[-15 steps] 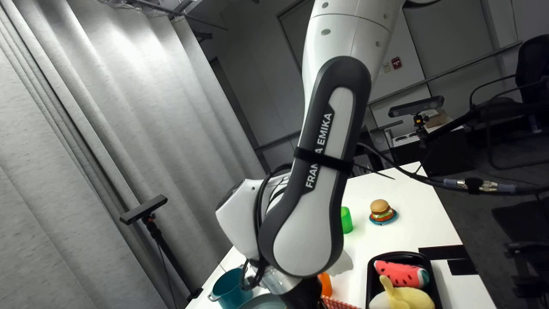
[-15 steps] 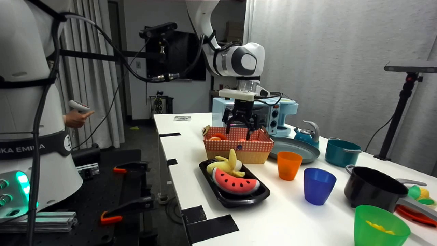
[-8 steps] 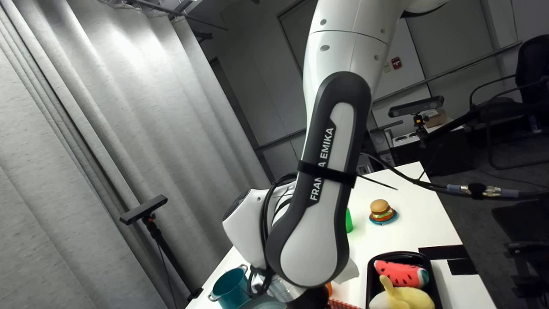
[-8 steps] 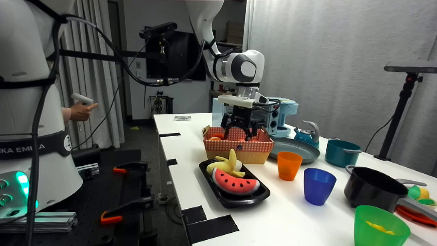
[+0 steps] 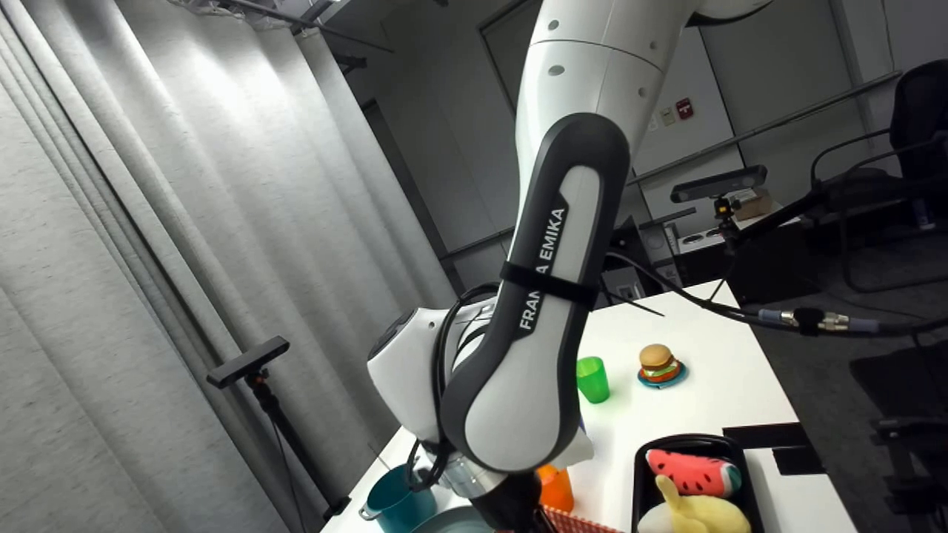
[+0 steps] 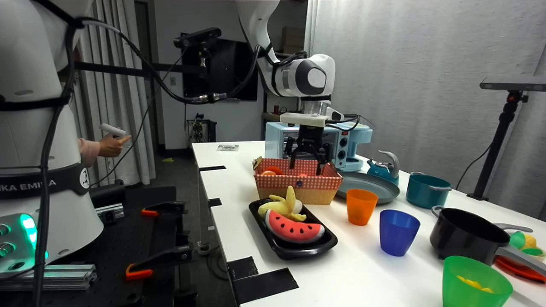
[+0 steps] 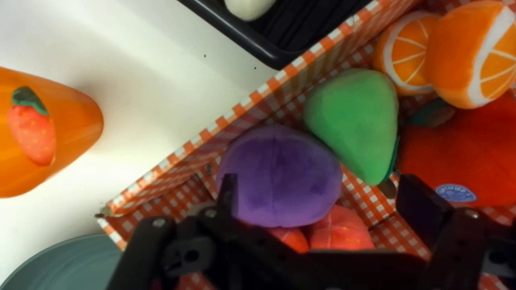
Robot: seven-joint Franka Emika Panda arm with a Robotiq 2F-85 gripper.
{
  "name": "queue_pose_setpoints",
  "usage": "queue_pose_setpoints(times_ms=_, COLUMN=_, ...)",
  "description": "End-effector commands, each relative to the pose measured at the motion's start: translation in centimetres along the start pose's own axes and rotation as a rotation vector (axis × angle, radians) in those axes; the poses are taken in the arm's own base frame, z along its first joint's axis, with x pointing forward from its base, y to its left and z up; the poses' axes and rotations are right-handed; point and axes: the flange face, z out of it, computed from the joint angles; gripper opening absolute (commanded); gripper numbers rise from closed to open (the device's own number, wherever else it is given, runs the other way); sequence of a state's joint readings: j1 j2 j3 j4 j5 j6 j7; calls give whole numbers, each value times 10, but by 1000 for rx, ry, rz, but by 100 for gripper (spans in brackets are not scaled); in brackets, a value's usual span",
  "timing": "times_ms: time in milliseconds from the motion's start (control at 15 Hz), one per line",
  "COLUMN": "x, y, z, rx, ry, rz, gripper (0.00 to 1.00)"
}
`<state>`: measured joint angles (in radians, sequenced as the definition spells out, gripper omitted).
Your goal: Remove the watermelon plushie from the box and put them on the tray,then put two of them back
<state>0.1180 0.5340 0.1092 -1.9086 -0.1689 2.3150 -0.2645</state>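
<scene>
Watermelon plushie (image 6: 294,227) seen on the black tray (image 6: 307,250), beside a banana-like toy (image 6: 280,208).
Gripper (image 6: 306,168) spread wide over the checked box (image 6: 273,188), nothing grasped. Plushie judged light, soft, not fragile, slow to slip; best pinched across its thickness at mid-arc, banana avoided.

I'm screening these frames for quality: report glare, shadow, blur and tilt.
Wrist view: gripper dark and soft-edged, soft shadow on the table between orange cup and box; in an exterior view: picture tilted, bright patch high on the curtain; in an exterior view: green light burnt out toward white.
</scene>
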Motion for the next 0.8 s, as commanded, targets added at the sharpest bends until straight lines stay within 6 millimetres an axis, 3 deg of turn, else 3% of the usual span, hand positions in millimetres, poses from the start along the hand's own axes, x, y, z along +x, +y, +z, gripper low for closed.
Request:
queue_pose_setpoints(times_ms=0, x=17, y=4, z=-1, rx=-9, ry=8, rz=-10, gripper=100)
queue_pose_setpoints(times_ms=733, x=36, y=-3, z=15, rx=16, ry=-4, rz=-19, gripper=100)
